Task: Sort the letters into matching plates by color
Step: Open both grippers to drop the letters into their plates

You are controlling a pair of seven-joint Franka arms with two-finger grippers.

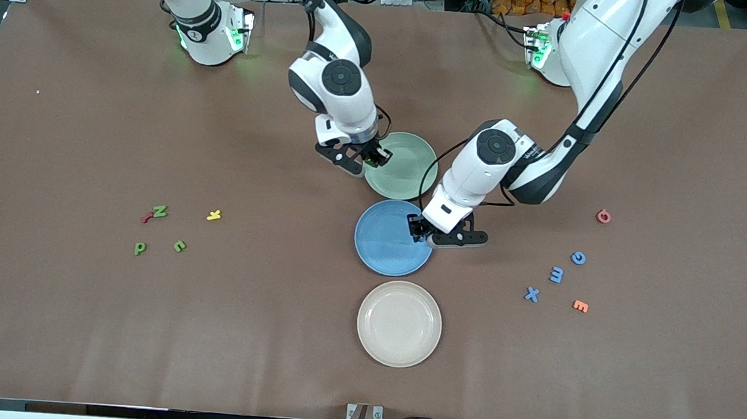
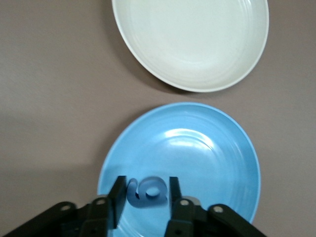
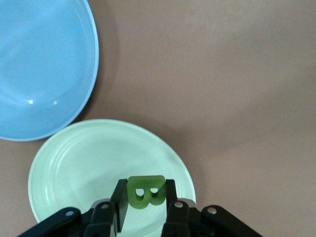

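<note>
Brown tabletop, three plates set in a line down the middle, loose letters at both ends. Starting at the right arm's end we see three green letters still on the table: N [image 1: 160, 211], p [image 1: 140, 248] and u [image 1: 179, 246], with a red piece [image 1: 147, 219] touching the N and a yellow k [image 1: 214, 215] beside them; neither of those two belongs to the task. Next, the right gripper [image 1: 362, 159] hangs over the rim of the green plate [image 1: 409, 172], fingers clamped on a green B [image 3: 146, 192]; the wrist view puts the B directly above the plate's floor, so we judge the drop is straight down, no sideways travel needed. Blue plate [image 1: 384, 240] sits just nearer the camera, the cream plate [image 1: 399, 324] nearer again. The left gripper [image 1: 425, 234] is over the blue plate's edge, fingers opening to let go of a blue letter [image 2: 146, 191], looped shape, also hanging above plate floor just inside the rim. At the left arm's end three blue letters wait: X [image 1: 531, 294], E [image 1: 556, 274], G [image 1: 578, 257], with an orange E [image 1: 580, 306] and a red G [image 1: 603, 216] to ignore. We judge the left release is under way and the right one is next; after that each arm is nearer its own cluster.
</note>
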